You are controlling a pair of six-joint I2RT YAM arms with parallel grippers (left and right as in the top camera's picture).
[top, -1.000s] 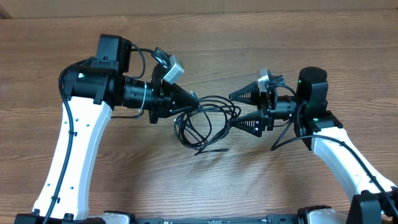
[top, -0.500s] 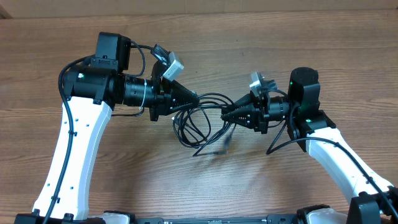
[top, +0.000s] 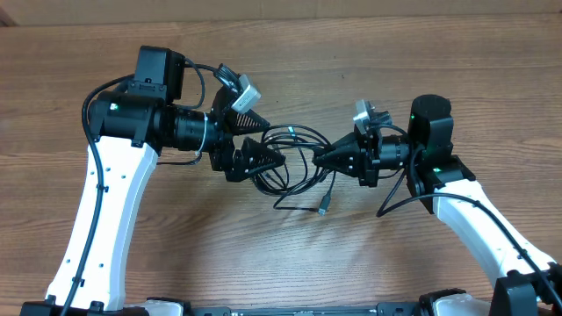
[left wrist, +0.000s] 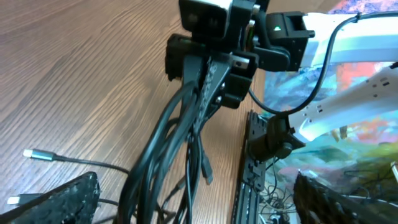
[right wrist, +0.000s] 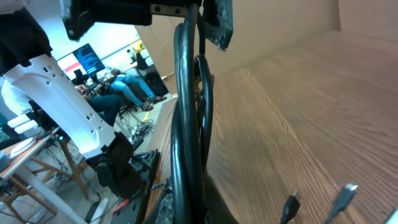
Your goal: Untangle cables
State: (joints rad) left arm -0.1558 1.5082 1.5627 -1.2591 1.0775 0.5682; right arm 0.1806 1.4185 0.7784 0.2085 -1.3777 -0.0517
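**Item: cables** (top: 294, 154). Thin black cords in one looped tangle, strung between the two grippers over the wooden table (top: 421, 53). Several plug ends hang loose above the tabletop.

**Left gripper** (top: 261, 136). Jaws stand wide apart and grip nothing. In the left wrist view the strands run through the gap between its fingers.

**Right gripper** (top: 321, 158). Jaws are pressed together on several strands at once.

**Hazards, as judged:**
- With only one side clamped, a pull would likely drag the whole tangle instead of separating it.
- Pinching several cords together could tighten the crossings.
- A loop could snag on a left finger.
- A loose plug could catch inside a loop.

**Markings:** no brand, label or writing can be read in any view.
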